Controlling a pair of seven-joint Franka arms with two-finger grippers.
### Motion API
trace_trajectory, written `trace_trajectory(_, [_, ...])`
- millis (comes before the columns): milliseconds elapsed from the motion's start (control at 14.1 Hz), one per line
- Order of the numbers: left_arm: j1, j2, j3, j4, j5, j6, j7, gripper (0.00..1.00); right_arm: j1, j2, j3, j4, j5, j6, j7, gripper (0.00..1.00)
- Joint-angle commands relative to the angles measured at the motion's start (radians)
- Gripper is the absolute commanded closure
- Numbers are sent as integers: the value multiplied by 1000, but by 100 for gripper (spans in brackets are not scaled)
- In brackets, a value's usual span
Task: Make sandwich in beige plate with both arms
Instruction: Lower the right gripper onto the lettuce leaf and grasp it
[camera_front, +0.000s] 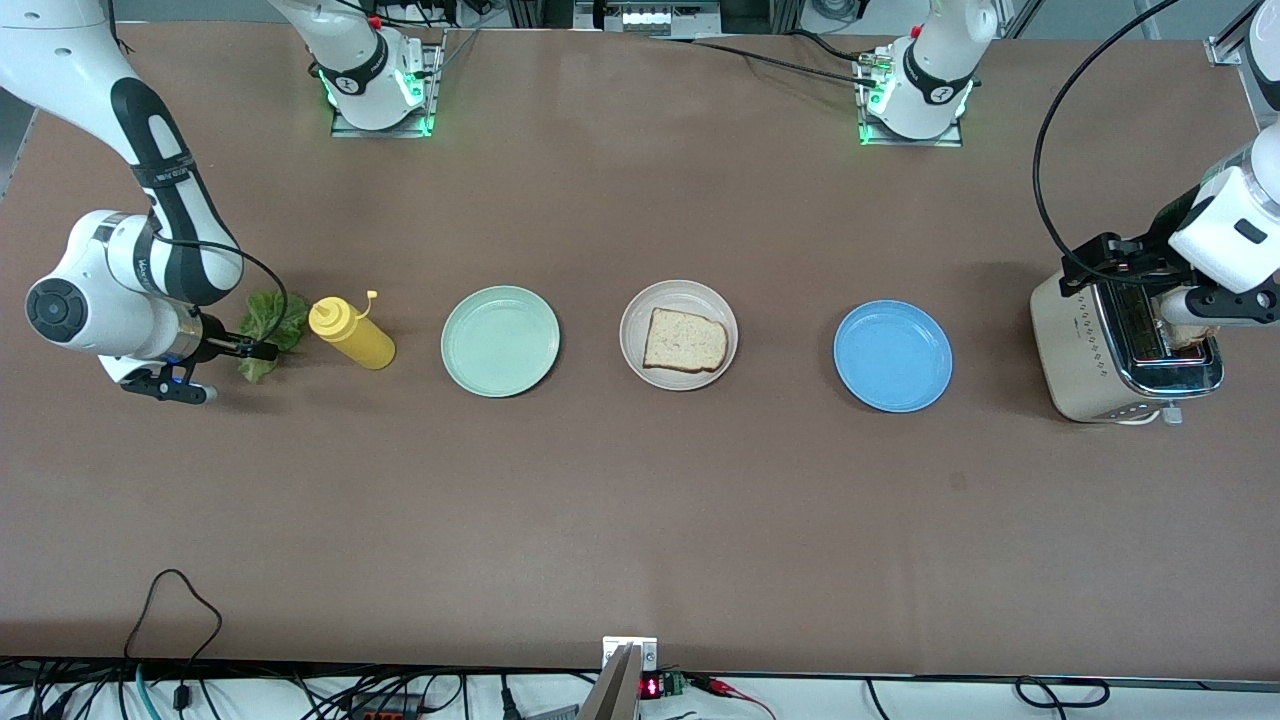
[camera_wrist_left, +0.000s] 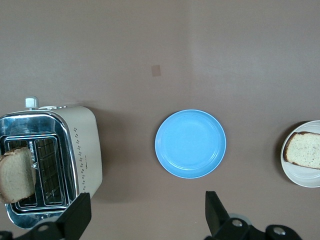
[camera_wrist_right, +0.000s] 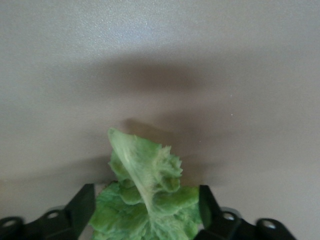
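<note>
One slice of bread (camera_front: 685, 340) lies flat on the beige plate (camera_front: 632, 322) at mid-table, also seen as plate (camera_wrist_left: 295, 177) and bread (camera_wrist_left: 305, 150). A second slice (camera_front: 1188, 333) (camera_wrist_left: 17, 172) stands in a slot of the toaster (camera_front: 1090, 350) (camera_wrist_left: 82, 145). My left gripper (camera_front: 1225, 303) (camera_wrist_left: 147, 215) hangs open and empty above the toaster. A ruffled green lettuce leaf (camera_front: 275, 318) (camera_wrist_right: 145, 170) lies on the table at the right arm's end. My right gripper (camera_front: 258, 350) (camera_wrist_right: 145, 210) is down at it, open, with one finger on each side of the leaf.
A yellow squeeze bottle (camera_front: 350, 332) stands upright beside the lettuce. A mint green plate (camera_front: 500, 340) sits between the bottle and the beige plate. A blue plate (camera_front: 893, 355) (camera_wrist_left: 190, 144) sits between the beige plate and the toaster.
</note>
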Motion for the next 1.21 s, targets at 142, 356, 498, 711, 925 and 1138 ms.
trace_trajectory(142, [3, -21, -2, -22, 9, 3, -9, 0, -4, 23, 3, 15, -59, 4, 13, 47])
trace_trajectory(356, [3, -21, -2, -22, 9, 3, -9, 0, -4, 38, 3, 14, -59, 21, 12, 57])
trace_trajectory(498, [3, -21, -2, -22, 9, 3, -9, 0, -2, 38, 3, 14, -59, 20, 10, 76])
trace_trajectory(711, [3, -21, -2, -22, 11, 3, -9, 0, 0, 35, 3, 15, -60, 20, 10, 99])
trace_trajectory(925, [3, -21, -2, -22, 11, 3, -9, 0, 0, 30, 3, 15, -59, 18, 4, 100])
trace_trajectory(1138, [3, -21, -2, -22, 11, 1, -9, 0, 0, 20, 3, 18, -60, 17, -8, 100])
